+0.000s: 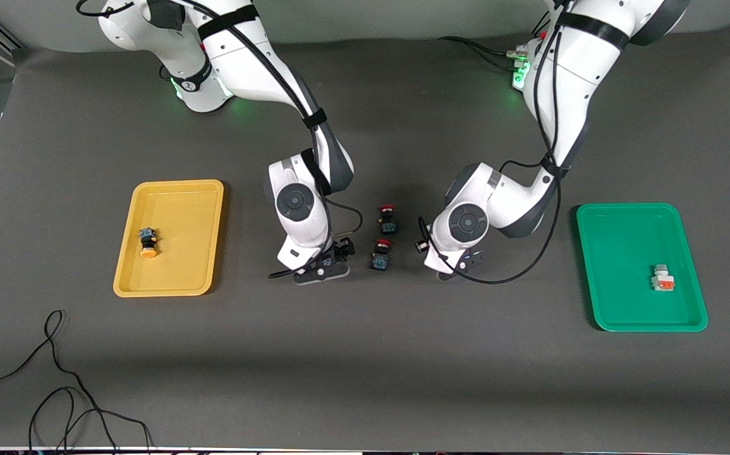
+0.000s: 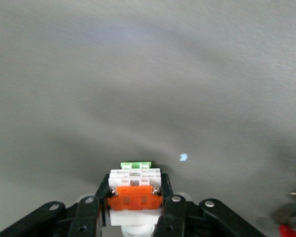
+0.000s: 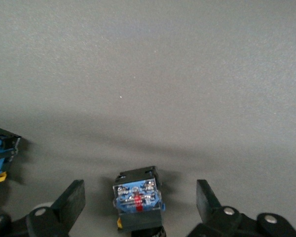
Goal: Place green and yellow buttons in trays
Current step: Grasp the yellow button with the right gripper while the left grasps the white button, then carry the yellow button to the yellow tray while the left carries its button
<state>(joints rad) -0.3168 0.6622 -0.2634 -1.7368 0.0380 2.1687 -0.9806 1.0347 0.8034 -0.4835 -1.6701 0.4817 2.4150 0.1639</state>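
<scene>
Both arms are bent low over the middle of the table. The left gripper (image 2: 134,210) has its fingers clamped tight on a white button (image 2: 134,190) with an orange face and a green tab — in the front view the wrist hides it completely. The right gripper (image 3: 140,205) stands wide open, its fingers either side of a black button (image 3: 138,202) with a blue end, touching neither side; a sliver of yellow shows at its base. At the edge of that wrist view another dark button (image 3: 1,158) is cut off, so its kind is hard to tell.

Between the two wrists sit two red-capped buttons (image 1: 387,219), one nearer the front camera than the other, close to both grippers.

The yellow tray (image 1: 200,208) lies toward the right arm's end with a yellow-capped button (image 1: 148,243) in it. The green tray (image 1: 611,234) lies toward the left arm's end, holding a white and orange button (image 1: 662,279). A loose black cable (image 1: 55,373) trails near the table's front edge.
</scene>
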